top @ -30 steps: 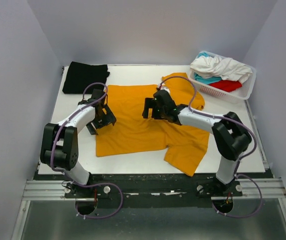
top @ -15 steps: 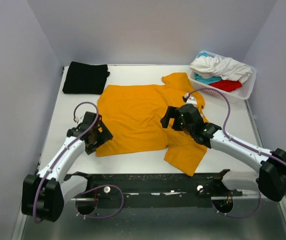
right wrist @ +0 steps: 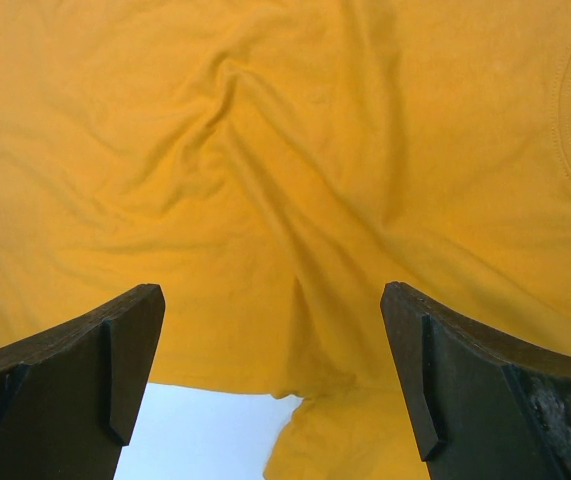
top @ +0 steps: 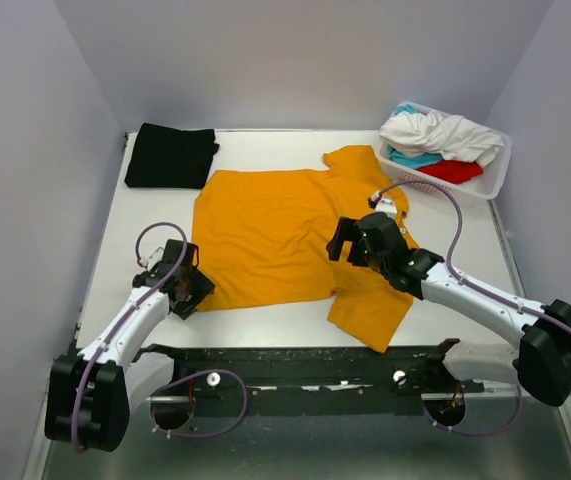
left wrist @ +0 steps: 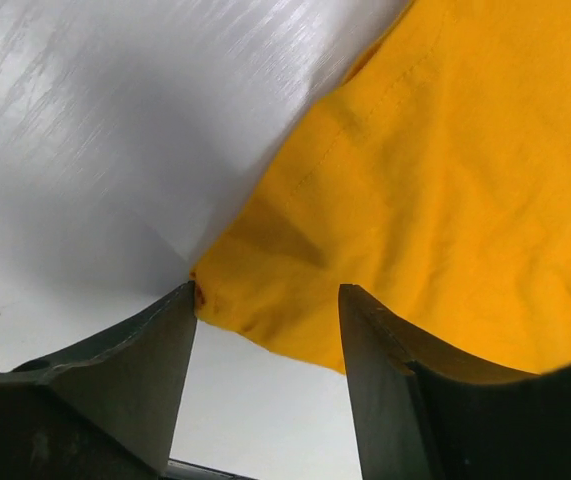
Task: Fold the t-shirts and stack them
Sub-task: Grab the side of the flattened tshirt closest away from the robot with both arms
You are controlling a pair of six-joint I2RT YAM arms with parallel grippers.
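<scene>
Mustard-orange t-shirt [top: 275, 235] on white table [top: 265, 322] between plain grey walls [top: 25, 150]

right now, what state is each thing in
mustard-orange t-shirt: spread out, unfolded, near right part rumpled
black t-shirt: folded, lying far left
white lattice basket: upright, holding garments
white garment: crumpled, on top
teal garment: crumpled, underneath
red garment: crumpled, underneath
left fingers: apart, either side of the mustard-orange t-shirt's near left corner, not clamped
right fingers: wide apart over the mustard-orange t-shirt, holding nothing
</scene>
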